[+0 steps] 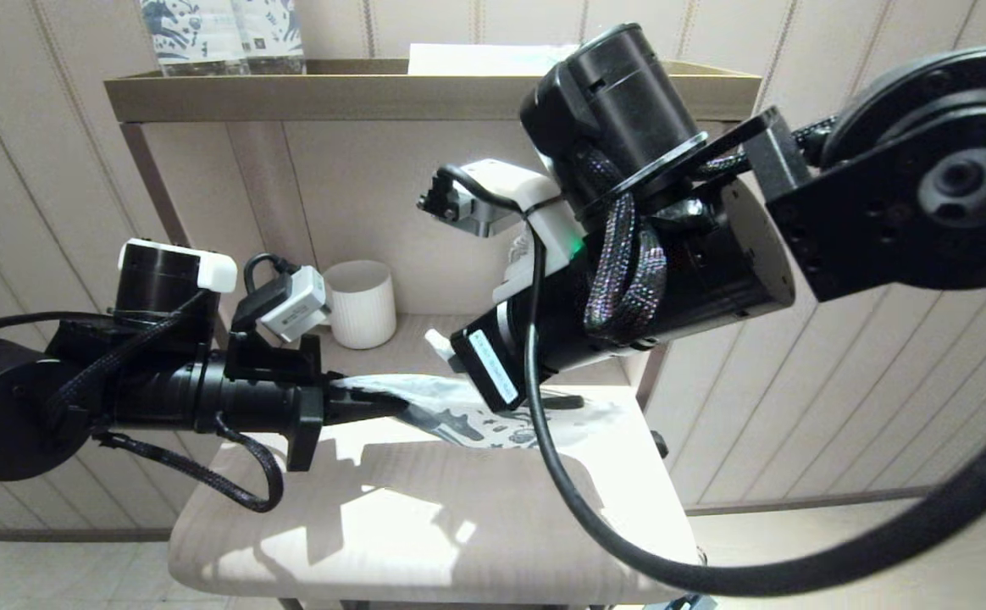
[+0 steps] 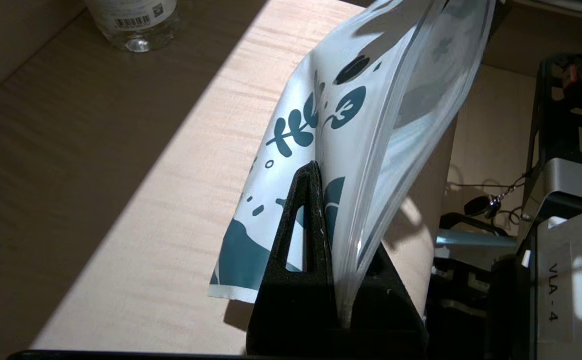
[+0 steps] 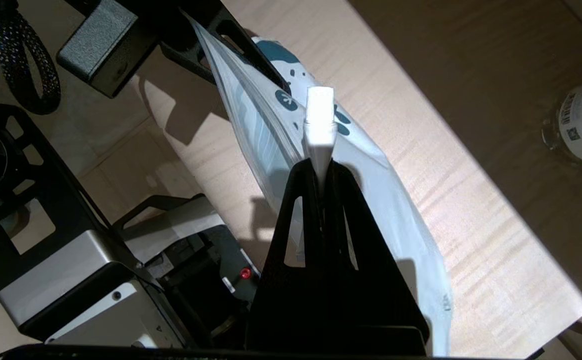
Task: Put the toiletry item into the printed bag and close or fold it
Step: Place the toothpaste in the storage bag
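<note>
The bag [image 1: 468,411] is held off the counter [image 1: 425,542] by the left claw [image 2: 328,240], which is clamped on one edge at about nine o'clock in the head view. The toothbrush [image 3: 319,130] is pinched in the closed right claw [image 3: 323,192], its white end lying against the bag's printed side. A cup [image 1: 361,302] stands between ten and eleven o'clock behind the bag, well apart.
</note>
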Available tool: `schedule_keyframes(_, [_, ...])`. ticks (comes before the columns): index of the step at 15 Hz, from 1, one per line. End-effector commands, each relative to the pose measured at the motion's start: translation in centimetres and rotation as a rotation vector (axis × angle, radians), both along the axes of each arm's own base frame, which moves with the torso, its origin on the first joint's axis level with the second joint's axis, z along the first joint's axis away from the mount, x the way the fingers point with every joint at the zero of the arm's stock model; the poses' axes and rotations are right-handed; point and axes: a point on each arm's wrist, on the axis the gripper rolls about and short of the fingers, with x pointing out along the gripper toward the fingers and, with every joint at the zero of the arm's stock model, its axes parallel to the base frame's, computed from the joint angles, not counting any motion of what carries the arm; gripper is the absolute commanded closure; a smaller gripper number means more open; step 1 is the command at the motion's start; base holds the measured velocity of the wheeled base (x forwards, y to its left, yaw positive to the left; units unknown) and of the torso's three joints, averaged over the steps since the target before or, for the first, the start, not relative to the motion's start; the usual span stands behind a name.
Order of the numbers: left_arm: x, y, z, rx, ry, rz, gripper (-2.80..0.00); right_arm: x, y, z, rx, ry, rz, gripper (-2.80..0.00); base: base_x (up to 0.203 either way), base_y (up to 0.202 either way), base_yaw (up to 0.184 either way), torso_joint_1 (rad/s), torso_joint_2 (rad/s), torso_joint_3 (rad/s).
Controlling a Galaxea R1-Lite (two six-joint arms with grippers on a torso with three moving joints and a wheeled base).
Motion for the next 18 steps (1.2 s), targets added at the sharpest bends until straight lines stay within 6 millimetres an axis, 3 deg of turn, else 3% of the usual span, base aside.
schedule_keyframes(1, [-0.1, 0.0, 0.1, -0.003, -0.004, -0.006, 0.00, 0.5, 0.4, -0.9, -0.024, 0.016, 0.000, 0.00, 0.000, 0.000, 0.000, 0.000, 0.00, 0.000])
schedule_keyframes(6, [-0.1, 0.0, 0.0, -0.003, -0.003, -0.008, 0.00, 0.5, 0.5, -1.3, -0.042, 0.019, 0.004, 0.00, 0.000, 0.000, 0.000, 0.000, 0.00, 0.000])
schedule_keyframes(11, [0.1, -0.4, 0.0, -0.002, 0.001, -0.014, 0.00, -0.9, -1.3, 1.5, 0.007, -0.055, -0.030, 0.00, 0.000, 0.000, 0.000, 0.000, 0.00, 0.000])
schedule_keyframes(18, [0.1, -0.7, 0.3, 0.001, 0.013, -0.018, 0.00, -2.0, -2.3, 1.0, -0.019, -0.091, -0.041, 0.00, 0.000, 0.000, 0.000, 0.000, 0.00, 0.000])
